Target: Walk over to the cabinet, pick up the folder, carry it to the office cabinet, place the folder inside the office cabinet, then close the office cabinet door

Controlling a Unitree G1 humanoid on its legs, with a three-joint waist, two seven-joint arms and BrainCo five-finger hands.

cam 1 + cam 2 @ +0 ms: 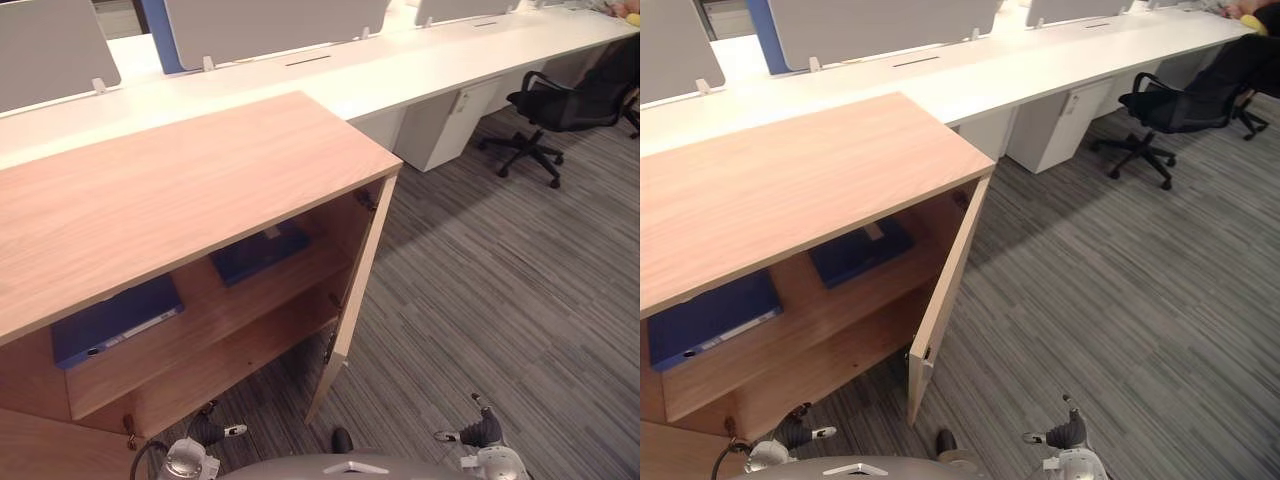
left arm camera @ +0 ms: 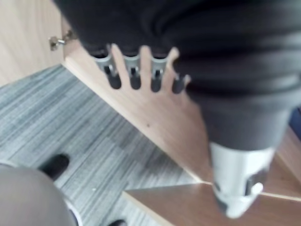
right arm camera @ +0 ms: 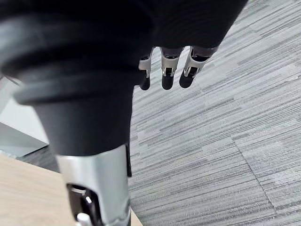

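Two blue folders [image 1: 115,322] lie inside the office cabinet [image 1: 170,190], its door [image 1: 352,290] ajar. The left hand [image 2: 134,77] and right hand [image 3: 169,75] hang straight-fingered and empty. A black office chair [image 1: 560,100] stands beyond.

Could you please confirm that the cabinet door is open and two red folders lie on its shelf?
Not quite: the left folder and right folder are blue, not red, as the left eye view shows; the cabinet door is open.

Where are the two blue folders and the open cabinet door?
left blue folder [image 1: 115,320], left eye view, middle of its cover.
right blue folder [image 1: 262,252], left eye view, middle of its cover.
cabinet door [image 1: 943,295], right eye view, middle of the open panel.
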